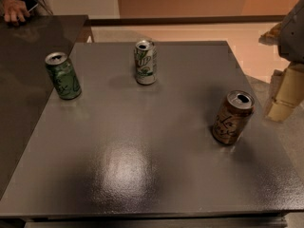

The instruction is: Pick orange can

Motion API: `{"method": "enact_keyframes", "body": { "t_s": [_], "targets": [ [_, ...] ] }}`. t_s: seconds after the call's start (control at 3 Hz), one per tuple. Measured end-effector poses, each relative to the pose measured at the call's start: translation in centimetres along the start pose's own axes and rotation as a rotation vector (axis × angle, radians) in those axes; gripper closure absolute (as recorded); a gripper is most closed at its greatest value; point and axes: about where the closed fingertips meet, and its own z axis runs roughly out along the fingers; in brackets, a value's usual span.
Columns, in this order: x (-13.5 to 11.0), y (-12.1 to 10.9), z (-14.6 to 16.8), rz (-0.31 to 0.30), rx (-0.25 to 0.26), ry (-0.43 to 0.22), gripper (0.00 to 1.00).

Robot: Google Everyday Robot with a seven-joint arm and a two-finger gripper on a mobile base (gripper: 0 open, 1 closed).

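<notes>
Grey and glossy, the table [142, 175] filled most of the camera view. A darker counter [28, 56] sat along its left side, where a person's hand [15, 9] rested at the far corner.

Three cans stood well apart on the table. The dark green can [62, 75] was at the left, the white-and-green can [145, 61] toward the back, and the orange can [232, 118] near the right edge at mid-depth. The orange can stood upright with its long axis vertical. Its silver top and mouth faced up, and the dark cursive lettering was turned toward the camera.

The tool [284, 101] hung at the right border, beyond the table's edge and near the orange can but not touching it. It was probably the pale tan part below the grey arm. It was fully open.

The can would likely be light, with thin walls that dent under a hard squeeze and a smooth painted skin that could slip. A moderate grip across the middle of the body, taken from the side, looked the soundest hold. Nothing crowded the can.
</notes>
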Motion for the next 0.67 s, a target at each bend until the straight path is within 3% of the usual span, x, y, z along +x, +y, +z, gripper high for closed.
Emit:
{"method": "enact_keyframes", "body": {
  "t_s": [0.67],
  "targets": [
    [0.0,0.0,1.0,0.004,-0.004,-0.021,0.00]
  ]
}}
